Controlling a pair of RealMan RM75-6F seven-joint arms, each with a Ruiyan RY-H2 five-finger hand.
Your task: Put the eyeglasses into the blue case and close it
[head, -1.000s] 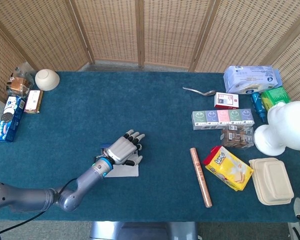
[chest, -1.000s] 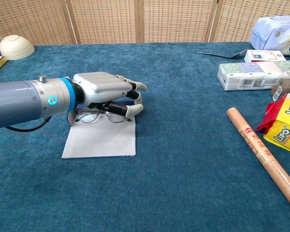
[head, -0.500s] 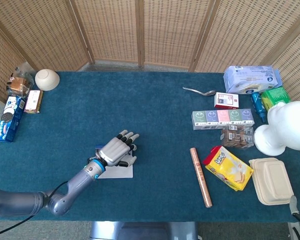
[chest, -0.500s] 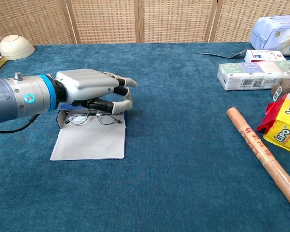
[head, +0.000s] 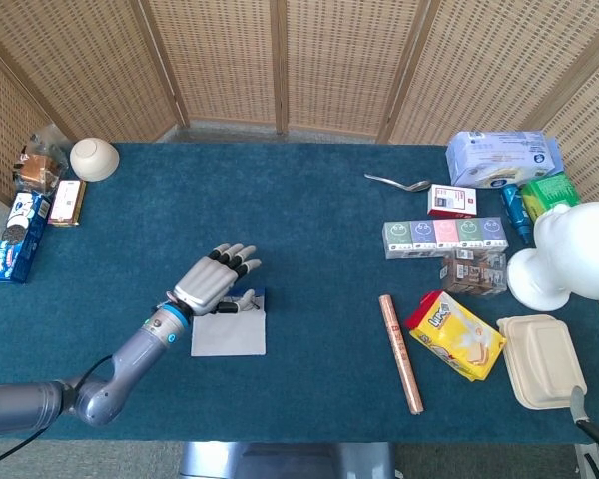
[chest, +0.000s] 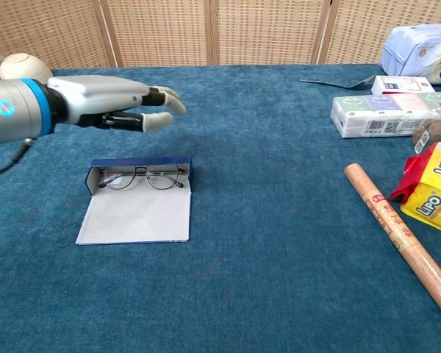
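Note:
The blue case (chest: 136, 204) lies open on the carpet, its pale lid flap spread toward the front. Thin wire eyeglasses (chest: 141, 177) lie folded inside the case's blue tray at its far end. In the head view the case (head: 229, 333) shows left of centre, with the glasses (head: 238, 304) at its top edge. My left hand (chest: 114, 107) hovers above and behind the case with fingers stretched out flat, holding nothing; from the head camera the left hand (head: 212, 280) overlaps the case's upper left. My right hand's fingers show at the head view's lower right edge.
A wooden rolling pin (head: 401, 351), a yellow snack bag (head: 456, 334) and a row of boxes (head: 445, 238) fill the right side. A white bowl (head: 94, 158) and snack packs (head: 18, 238) sit at the far left. A spoon (head: 397, 182) lies at the back right.
My left hand let go of the case and rose up and to the left, away from it. Before that the case slid left with the hand. The glasses now rest in it.

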